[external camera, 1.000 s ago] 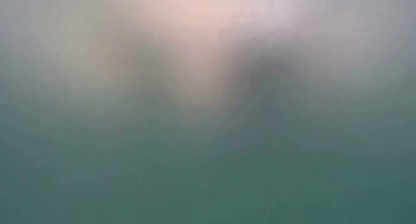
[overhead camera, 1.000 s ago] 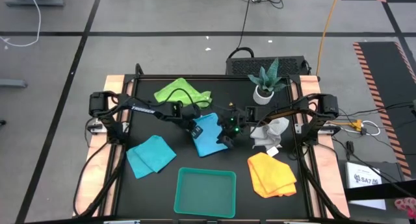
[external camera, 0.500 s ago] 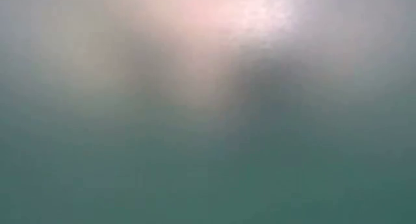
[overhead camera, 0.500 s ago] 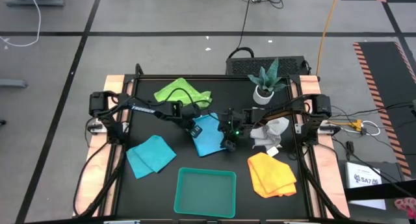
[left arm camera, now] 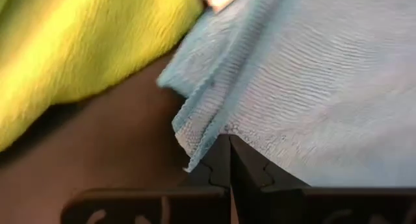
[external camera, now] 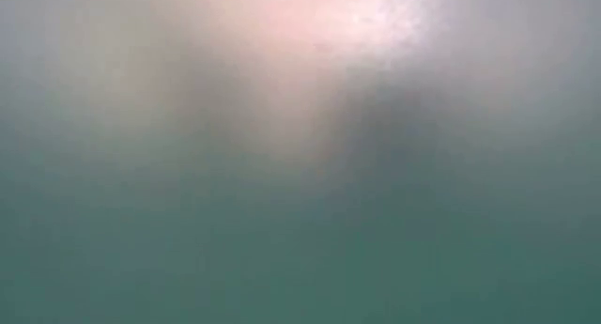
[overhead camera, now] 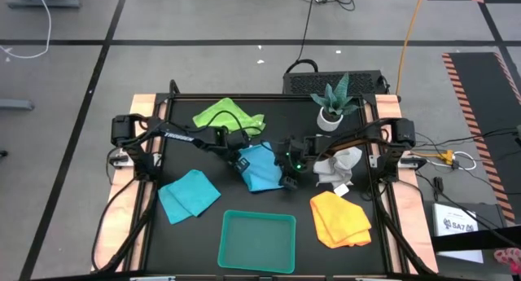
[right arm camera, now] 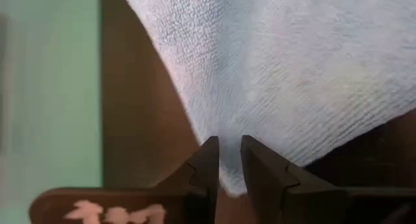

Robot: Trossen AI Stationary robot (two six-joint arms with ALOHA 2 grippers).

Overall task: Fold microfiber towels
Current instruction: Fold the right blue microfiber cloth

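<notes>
The left gripper [overhead camera: 242,160] seemingly pinches the middle turquoise towel [overhead camera: 260,167]; the right gripper is still part open around its corner.

Two dark, slender jointed arms with black cabling; the right hand [overhead camera: 288,180] shows a green light.

**Bystanders on and around my bench**

On my black-topped bench [overhead camera: 212,224] I see a teal rectangular plastic tray [overhead camera: 257,241] at the near edge. A spiky green plant in a white pot [overhead camera: 332,103] stands at the far right corner. Beyond it, a black box [overhead camera: 334,76] and cables lie on the grey floor [overhead camera: 203,20].
</notes>
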